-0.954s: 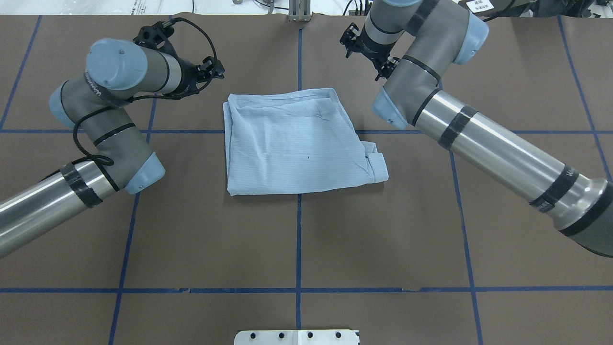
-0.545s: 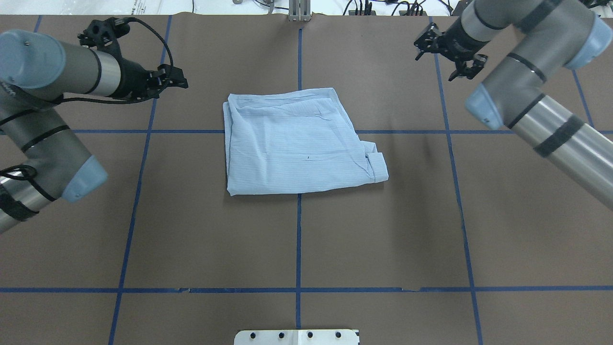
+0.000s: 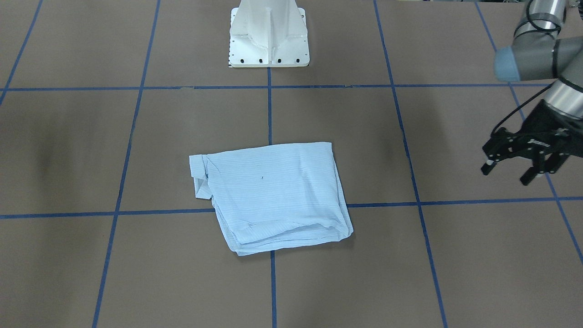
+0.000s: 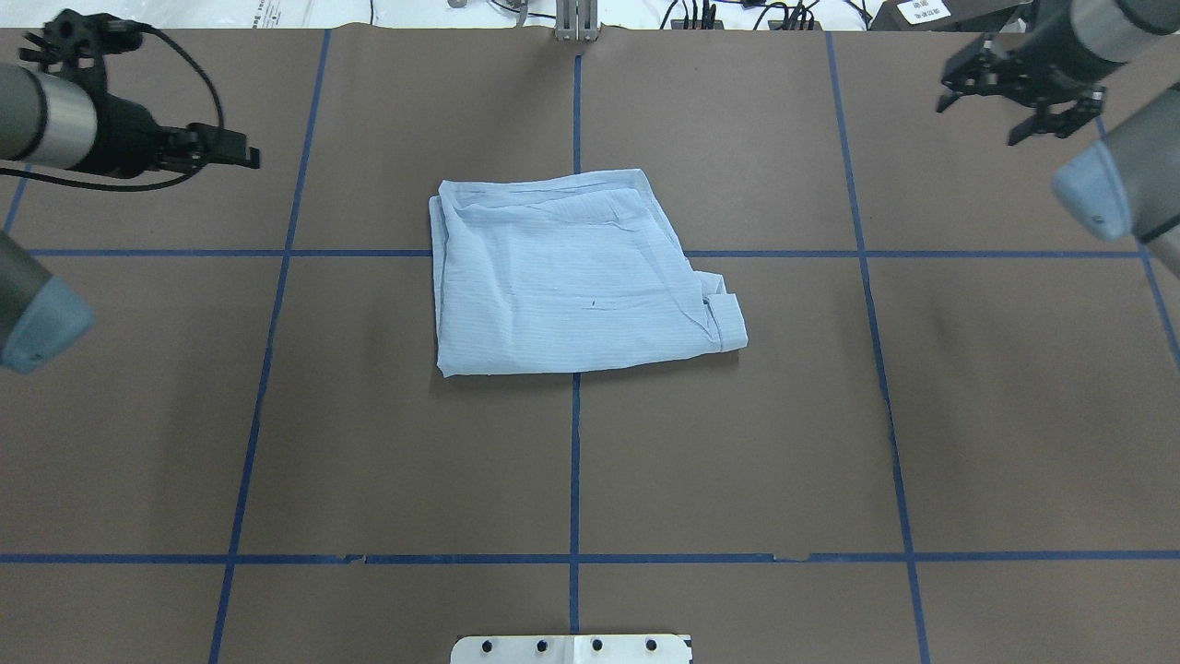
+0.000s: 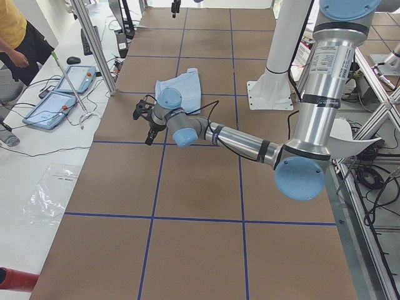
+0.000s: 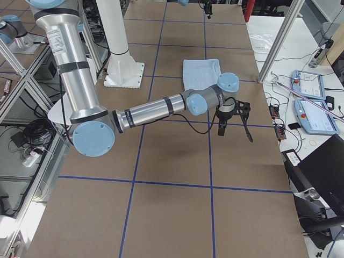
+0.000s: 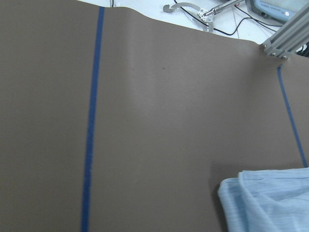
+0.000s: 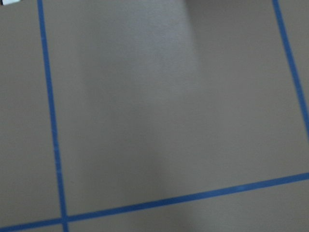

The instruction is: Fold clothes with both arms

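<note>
The clothes, one pale blue shirt (image 4: 572, 277), lie folded into a rough rectangle at the middle of the brown table, with a small folded flap at one corner. The shirt also shows in the front view (image 3: 273, 196) and as a corner in the left wrist view (image 7: 265, 203). My left gripper (image 3: 506, 175) hangs open and empty well off to the shirt's side, near the far left of the overhead view (image 4: 244, 152). My right gripper (image 4: 980, 118) is open and empty at the far right, above the table and clear of the shirt. Neither arm touches the cloth.
The white pedestal base (image 3: 268, 34) stands at the robot's side of the table. Blue tape lines (image 4: 574, 461) grid the brown surface. A person (image 5: 19, 37) stands by tablets (image 5: 62, 94) past the far edge, beside an aluminium post (image 5: 94, 44).
Both arms have swung outward from the shirt, the left further left and the right further right. The shirt has not moved. Both grippers stayed open.
</note>
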